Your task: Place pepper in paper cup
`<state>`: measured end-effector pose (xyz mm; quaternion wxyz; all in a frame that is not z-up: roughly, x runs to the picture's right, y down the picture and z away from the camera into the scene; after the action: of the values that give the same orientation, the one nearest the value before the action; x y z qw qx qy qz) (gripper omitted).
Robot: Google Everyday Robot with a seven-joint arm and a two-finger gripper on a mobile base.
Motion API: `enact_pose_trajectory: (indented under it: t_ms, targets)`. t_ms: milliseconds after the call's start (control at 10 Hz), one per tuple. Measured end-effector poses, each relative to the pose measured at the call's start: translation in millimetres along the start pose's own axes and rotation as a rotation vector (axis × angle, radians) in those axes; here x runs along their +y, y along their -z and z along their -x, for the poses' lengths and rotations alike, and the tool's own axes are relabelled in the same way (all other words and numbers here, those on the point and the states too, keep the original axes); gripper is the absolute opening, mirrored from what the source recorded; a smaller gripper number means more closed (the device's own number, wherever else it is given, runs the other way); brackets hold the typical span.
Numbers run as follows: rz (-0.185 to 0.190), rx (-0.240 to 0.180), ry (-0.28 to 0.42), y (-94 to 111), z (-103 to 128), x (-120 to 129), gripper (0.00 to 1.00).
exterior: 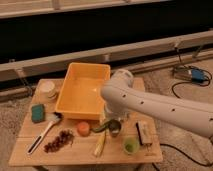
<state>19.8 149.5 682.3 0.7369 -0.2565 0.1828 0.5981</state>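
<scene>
The pepper (99, 127) is a slim dark green piece lying on the wooden table (25, 150), just in front of the yellow bin, between an orange round piece (83, 128) and a small dark metal cup (114, 128). The paper cup (47, 89), squat and cream-white, stands at the table's back left corner. My white arm (150, 105) reaches in from the right. The gripper (110, 117) hangs at its end just above the pepper and the metal cup, largely hidden by the arm.
A large yellow bin (75, 102) fills the table's back middle. A green sponge (37, 112), a brush (42, 133), dark grapes (59, 140), a pale corn-like stick (100, 145), a light green cup (131, 145) and a brown block (143, 134) lie along the front.
</scene>
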Motion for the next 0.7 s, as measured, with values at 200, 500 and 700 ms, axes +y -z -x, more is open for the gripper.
enact_pose_trajectory:
  t_ms: [200, 500, 700]
  targets:
    - [0.012, 0.014, 0.053, -5, -4, 24, 0.70]
    - [0.031, 0.032, 0.121, -15, -7, 59, 0.70]
    - [0.039, 0.034, 0.132, -32, -6, 62, 0.70]
